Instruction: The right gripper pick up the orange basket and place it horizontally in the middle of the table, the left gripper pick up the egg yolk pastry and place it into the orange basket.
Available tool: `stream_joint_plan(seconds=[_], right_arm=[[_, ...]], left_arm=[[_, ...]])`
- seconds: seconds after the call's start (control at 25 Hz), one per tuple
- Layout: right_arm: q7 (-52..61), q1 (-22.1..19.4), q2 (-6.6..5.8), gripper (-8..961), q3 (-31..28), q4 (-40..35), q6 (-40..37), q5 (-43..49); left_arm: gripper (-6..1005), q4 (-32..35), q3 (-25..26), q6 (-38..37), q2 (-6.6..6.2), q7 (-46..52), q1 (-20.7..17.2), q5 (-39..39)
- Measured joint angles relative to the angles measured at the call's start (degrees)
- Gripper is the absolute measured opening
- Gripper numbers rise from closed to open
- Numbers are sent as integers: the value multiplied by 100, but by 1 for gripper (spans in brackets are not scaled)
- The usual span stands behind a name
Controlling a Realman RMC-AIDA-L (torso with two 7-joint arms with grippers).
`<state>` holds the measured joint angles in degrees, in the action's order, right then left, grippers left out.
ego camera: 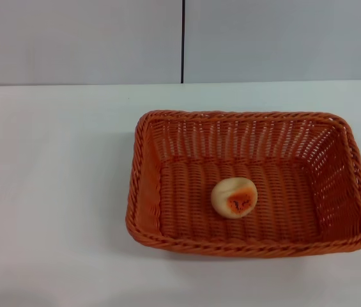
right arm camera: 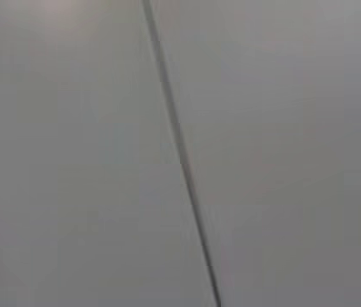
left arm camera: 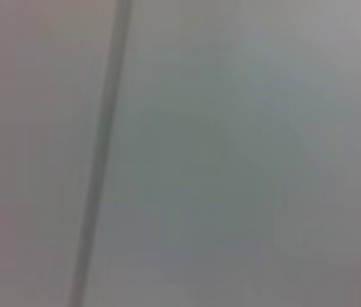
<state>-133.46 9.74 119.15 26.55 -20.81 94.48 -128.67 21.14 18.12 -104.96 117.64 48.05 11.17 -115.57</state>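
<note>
The orange basket lies lengthwise across the white table, right of the middle in the head view. Inside it, on the woven floor near the centre, rests the egg yolk pastry, a pale round bun with its orange speckled spot facing up. Neither the left gripper nor the right gripper shows in any view. Both wrist views hold only a plain grey surface crossed by a dark seam.
A grey wall with a vertical dark seam stands behind the table's far edge. Bare white tabletop spreads to the left of the basket and along the front.
</note>
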Motion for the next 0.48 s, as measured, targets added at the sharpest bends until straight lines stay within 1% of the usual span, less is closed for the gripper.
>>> stream_joint_plan(seconds=[0.04,0.12,0.16,0.24,0.36,0.4,0.48], right_arm=[[-266,90,-3,640,-205,240,-12,11],[-344,107,-5,640,-215,280,-38,21],[-410,131,-8,640,-214,309,-66,29],[-476,229,-9,640,-240,337,-142,23],[-479,285,-11,640,-291,346,-151,5],[-480,307,-11,640,-309,353,-151,2],[-484,337,-11,640,-324,382,-150,0]], left_arm=[[819,-26,334,-36,20,-52,-395,232],[819,-37,396,-43,25,-80,-522,309],[819,-37,396,-43,25,-80,-522,309],[819,-60,483,-78,35,-108,-745,371],[819,-103,531,-85,40,-119,-802,381],[819,-240,641,-67,50,-154,-868,392],[819,-322,681,-57,50,-251,-887,394]])
